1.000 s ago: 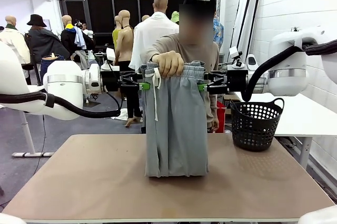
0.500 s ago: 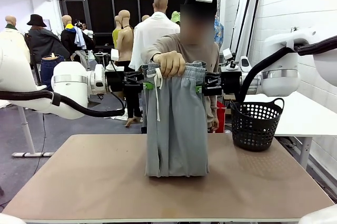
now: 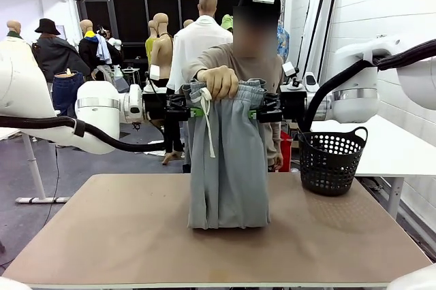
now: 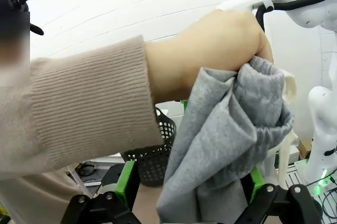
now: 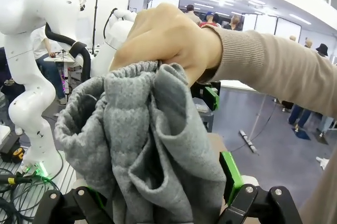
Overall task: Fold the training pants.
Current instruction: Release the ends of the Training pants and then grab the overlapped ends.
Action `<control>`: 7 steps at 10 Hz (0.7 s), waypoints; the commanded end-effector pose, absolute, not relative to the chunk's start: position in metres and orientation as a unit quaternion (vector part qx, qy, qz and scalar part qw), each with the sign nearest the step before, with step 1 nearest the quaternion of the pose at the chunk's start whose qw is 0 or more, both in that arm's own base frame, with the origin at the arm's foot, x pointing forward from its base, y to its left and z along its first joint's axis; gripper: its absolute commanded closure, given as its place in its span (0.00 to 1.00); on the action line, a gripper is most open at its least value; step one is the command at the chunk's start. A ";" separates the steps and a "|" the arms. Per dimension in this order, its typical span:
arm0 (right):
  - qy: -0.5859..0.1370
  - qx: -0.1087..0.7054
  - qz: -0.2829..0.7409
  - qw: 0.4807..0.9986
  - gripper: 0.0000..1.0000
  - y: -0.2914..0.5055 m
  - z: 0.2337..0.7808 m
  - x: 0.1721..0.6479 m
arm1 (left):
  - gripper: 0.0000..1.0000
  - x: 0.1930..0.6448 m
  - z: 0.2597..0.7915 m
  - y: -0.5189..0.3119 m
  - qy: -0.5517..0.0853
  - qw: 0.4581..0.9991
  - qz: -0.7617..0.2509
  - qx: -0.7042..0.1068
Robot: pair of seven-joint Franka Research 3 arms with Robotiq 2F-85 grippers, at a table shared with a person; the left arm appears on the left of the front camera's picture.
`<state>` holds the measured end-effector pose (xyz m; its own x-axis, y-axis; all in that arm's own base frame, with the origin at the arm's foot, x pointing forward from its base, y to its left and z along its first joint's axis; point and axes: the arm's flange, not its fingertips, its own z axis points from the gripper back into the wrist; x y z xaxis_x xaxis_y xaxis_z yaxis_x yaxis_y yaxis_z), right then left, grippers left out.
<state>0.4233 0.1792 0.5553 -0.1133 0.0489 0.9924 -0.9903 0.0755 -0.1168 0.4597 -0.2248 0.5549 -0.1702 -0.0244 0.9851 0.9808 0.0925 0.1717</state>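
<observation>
The training pants point(image 3: 228, 167) are light grey and hang upright from a person's hand point(image 3: 218, 82), which bunches the waistband; the hems rest on the table. A white drawstring point(image 3: 206, 116) dangles at the front. My left gripper point(image 3: 191, 109) is at the waistband's left edge and my right gripper point(image 3: 259, 113) at its right edge. In the left wrist view the grey cloth point(image 4: 226, 145) lies between the wide-apart green pads point(image 4: 126, 182) of the open left gripper point(image 4: 192, 187). The right wrist view has the cloth point(image 5: 147, 145) between the open right gripper's point(image 5: 158, 192) fingers, under the hand point(image 5: 168, 34).
A black perforated basket point(image 3: 332, 160) stands at the table's point(image 3: 102, 235) far right. The person stands right behind the pants at the far edge. A white table point(image 3: 402, 147) lies beyond on the right.
Both grippers have moved inward toward the waistband, and their fingers now straddle its edges. The person's hand and the pants have stayed put.
</observation>
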 end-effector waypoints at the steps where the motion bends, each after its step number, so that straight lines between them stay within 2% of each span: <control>1: -0.524 0.454 0.523 0.496 0.00 0.184 0.556 0.430 | 0.00 0.467 0.561 -0.238 -0.550 0.472 -0.535 -0.435; 7: -0.518 0.464 0.520 0.496 0.00 0.177 0.558 0.430 | 0.00 0.465 0.562 -0.244 -0.546 0.466 -0.538 -0.443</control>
<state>0.4267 0.1775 0.5526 -0.0937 0.0322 0.9951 -0.9939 0.0549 -0.0953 0.4631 -0.2411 0.5581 -0.1763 -0.0153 0.9842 0.9824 0.0597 0.1769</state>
